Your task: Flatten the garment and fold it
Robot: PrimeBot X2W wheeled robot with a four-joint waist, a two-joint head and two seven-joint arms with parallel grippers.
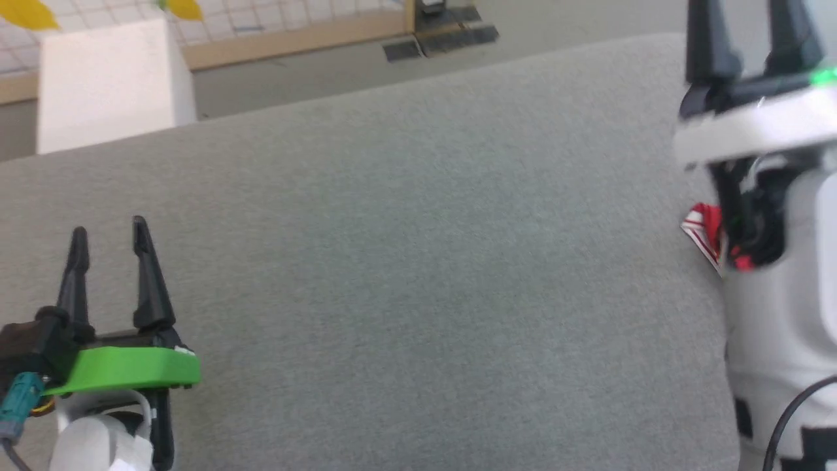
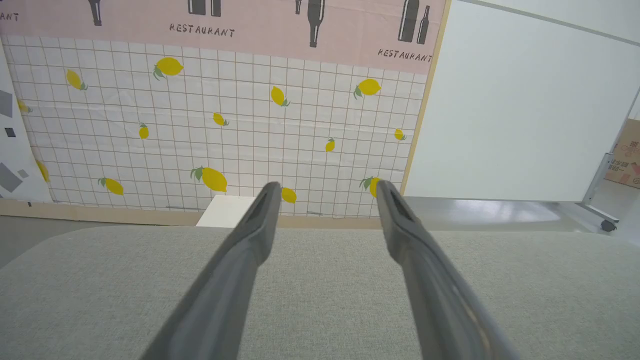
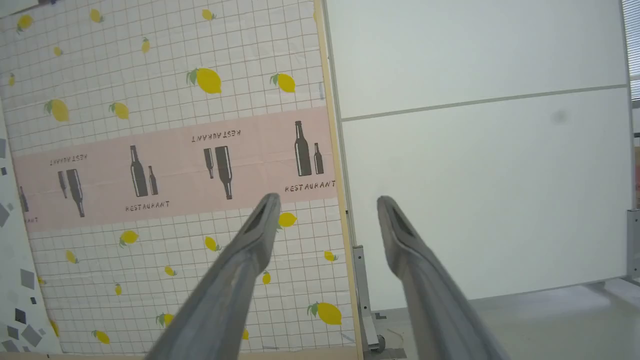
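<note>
Grey bench (image 1: 418, 261): left pincer (image 1: 109, 226) hovers low, right pincer (image 1: 745, 33) sits higher, both spread wide, gripping nothing.

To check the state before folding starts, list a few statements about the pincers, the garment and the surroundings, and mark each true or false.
1. The left pincer is open and holds nothing. True.
2. The garment lies spread flat across the middle of the grey surface. False: a small red-and-white bit of it shows at the surface's right side, partly behind the right arm.
3. The right pincer grips the garment. False: its fingers stand apart with nothing between them, raised above the surface.
4. The lemon-patterned wall stands beyond the far edge of the grey surface. True.
</note>
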